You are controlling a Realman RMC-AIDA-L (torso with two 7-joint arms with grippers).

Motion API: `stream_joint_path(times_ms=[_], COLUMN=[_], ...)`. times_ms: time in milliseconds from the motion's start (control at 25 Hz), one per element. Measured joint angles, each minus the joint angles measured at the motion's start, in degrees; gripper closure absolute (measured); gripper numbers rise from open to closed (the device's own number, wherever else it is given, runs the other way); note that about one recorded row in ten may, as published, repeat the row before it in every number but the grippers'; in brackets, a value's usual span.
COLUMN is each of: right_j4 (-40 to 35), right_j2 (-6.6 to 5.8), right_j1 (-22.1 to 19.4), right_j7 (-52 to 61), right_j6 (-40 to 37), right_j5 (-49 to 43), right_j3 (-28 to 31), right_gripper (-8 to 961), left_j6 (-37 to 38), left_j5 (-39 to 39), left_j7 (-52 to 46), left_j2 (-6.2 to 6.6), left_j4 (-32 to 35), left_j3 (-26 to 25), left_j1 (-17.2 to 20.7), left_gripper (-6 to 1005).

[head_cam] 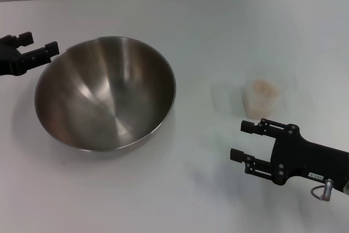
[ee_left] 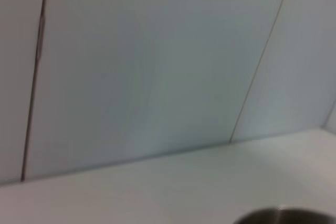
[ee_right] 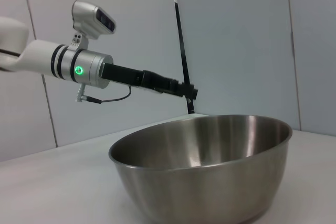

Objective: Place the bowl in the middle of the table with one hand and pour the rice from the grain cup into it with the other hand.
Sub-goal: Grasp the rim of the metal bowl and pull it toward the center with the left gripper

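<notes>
On the plain white smooth worktop (head_cam: 218, 36), left of centre, sits the large round stainless-steel mixing bowl (head_cam: 106, 94), its shiny brushed inside showing no contents and its thin rim tipped slightly toward the robot's left. The left gripper (head_cam: 38, 47), black with two fingers, hovers just beside the bowl's far-left rim; its fingers stand wide apart with nothing between them, and whether a fingertip touches the rim cannot be told. From the right wrist view the same left gripper (ee_right: 186, 90) reaches in above the bowl's (ee_right: 210, 166) far edge, on a white and silver arm with a green light. The left wrist view shows only a sliver of the bowl's rim (ee_left: 283, 216), the worktop and the pale tiled wall (ee_left: 157, 61).

Right of the bowl and well apart from it stands the small clear plastic grain cup (head_cam: 260, 99), upright, slightly tapered, nearly see-through against the white surface. A pale off-white heap of rice (head_cam: 264, 87) shows inside it near the top. The right gripper (head_cam: 246, 141) hangs nearer the robot than the cup, just beside it but not touching; its two black fingers are spread wide, holding nothing, and point toward the robot's left, with the cup beyond the upper finger.
</notes>
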Motion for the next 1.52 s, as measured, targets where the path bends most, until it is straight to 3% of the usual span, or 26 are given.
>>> stream_joint_path(times_ms=[400, 440, 520, 840, 1520], right_j4=[-0.1, -0.1, -0.1, -0.1, 0.1], right_j2=[0.01, 0.01, 0.01, 0.0, 0.01], right_j1=[0.1, 0.1, 0.1, 0.1, 0.1], right_j7=[0.0, 0.0, 0.0, 0.0, -0.4], right_j6=[0.1, 0.1, 0.1, 0.1, 0.1], right_j5=[0.0, 0.0, 0.0, 0.0, 0.0], right_j3=[0.1, 0.1, 0.1, 0.1, 0.1], right_gripper=[297, 297, 297, 297, 296], left_j6=[0.0, 1.2, 2.2, 5.4, 6.5], left_j5=[11.5, 17.4, 21.9, 33.1, 36.0], left_j7=[-12.7, -20.2, -24.4, -31.0, -31.8], left_j2=[0.11, 0.16, 0.2, 0.16, -0.05], left_j4=[7.4, 11.0, 12.6, 13.3, 13.4], left_j3=[3.3, 5.3, 7.2, 8.4, 8.4], left_j1=[-1.3, -2.7, -3.9, -8.5, -10.6], left_gripper=[299, 300, 303, 313, 334])
